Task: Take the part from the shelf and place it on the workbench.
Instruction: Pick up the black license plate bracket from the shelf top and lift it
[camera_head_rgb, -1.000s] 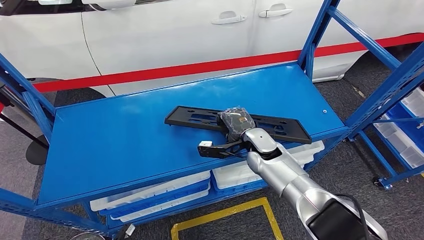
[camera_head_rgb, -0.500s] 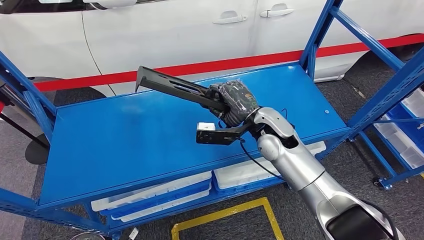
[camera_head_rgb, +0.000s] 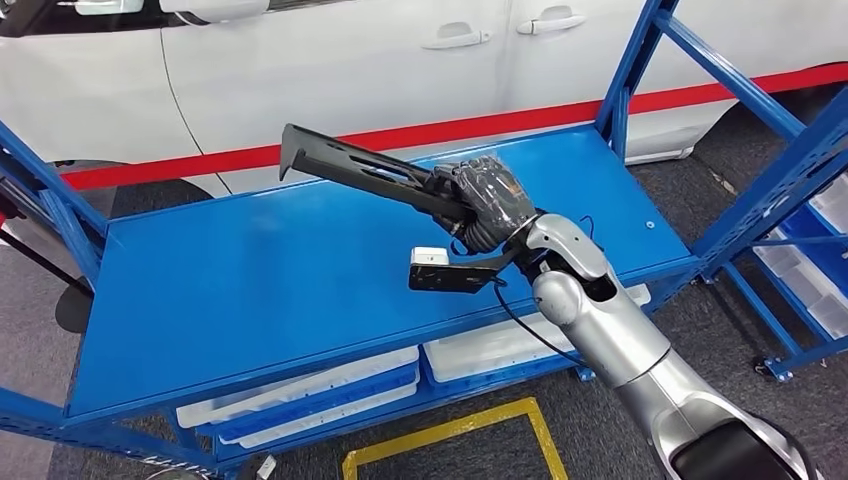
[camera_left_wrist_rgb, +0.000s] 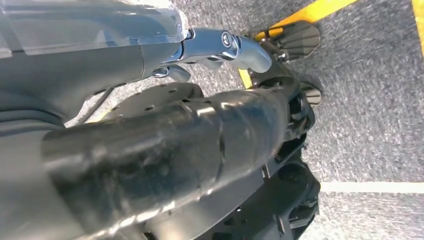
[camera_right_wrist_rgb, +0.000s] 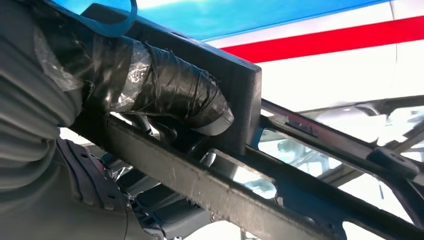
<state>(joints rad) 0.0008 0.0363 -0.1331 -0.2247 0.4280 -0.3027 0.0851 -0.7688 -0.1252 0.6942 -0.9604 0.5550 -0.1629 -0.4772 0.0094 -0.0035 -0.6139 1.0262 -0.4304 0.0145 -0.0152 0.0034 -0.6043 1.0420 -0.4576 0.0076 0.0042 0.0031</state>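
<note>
My right hand (camera_head_rgb: 488, 203) grips a long flat black plastic part (camera_head_rgb: 355, 167) with slotted openings, holding it tilted in the air above the blue shelf (camera_head_rgb: 230, 290). The part's free end points up and away to the left, toward the white car. In the right wrist view the taped thumb (camera_right_wrist_rgb: 175, 92) presses across the black part (camera_right_wrist_rgb: 240, 195), whose frame runs past the camera. The left wrist view looks down along my own body at grey floor.
A white car (camera_head_rgb: 330, 70) with a red stripe stands right behind the shelf. Blue uprights (camera_head_rgb: 635, 70) frame the shelf on both sides. White bins (camera_head_rgb: 310, 390) sit on the lower level, another blue rack with bins (camera_head_rgb: 815, 260) is at the right, and yellow floor tape (camera_head_rgb: 450, 430) lies below.
My right hand has lifted the black part off the shelf surface and tipped its far end upward; since half a second ago it has shifted slightly to the right.
</note>
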